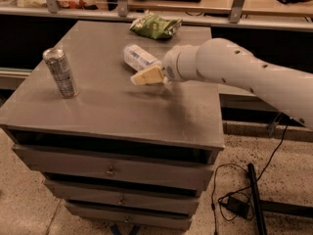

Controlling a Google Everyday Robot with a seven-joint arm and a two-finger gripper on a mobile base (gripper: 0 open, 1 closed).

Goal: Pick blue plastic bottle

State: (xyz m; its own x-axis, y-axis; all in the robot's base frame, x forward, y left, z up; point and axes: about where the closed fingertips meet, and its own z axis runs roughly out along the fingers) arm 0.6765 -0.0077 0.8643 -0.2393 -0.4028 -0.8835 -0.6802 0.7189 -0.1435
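The blue plastic bottle [138, 57] lies on its side near the back middle of the grey cabinet top [107, 106], with a white and pale-blue label. Its right end is hidden behind my arm. My gripper [145, 76] reaches in from the right on a thick white arm. Its cream-coloured fingers point left and hover just in front of the bottle, close to it.
A silver drink can [60, 72] stands upright at the left of the top. A green snack bag [155, 25] lies at the back edge. Drawers sit below. A shelf rail runs behind. Black cables and a bar lie on the floor at the right.
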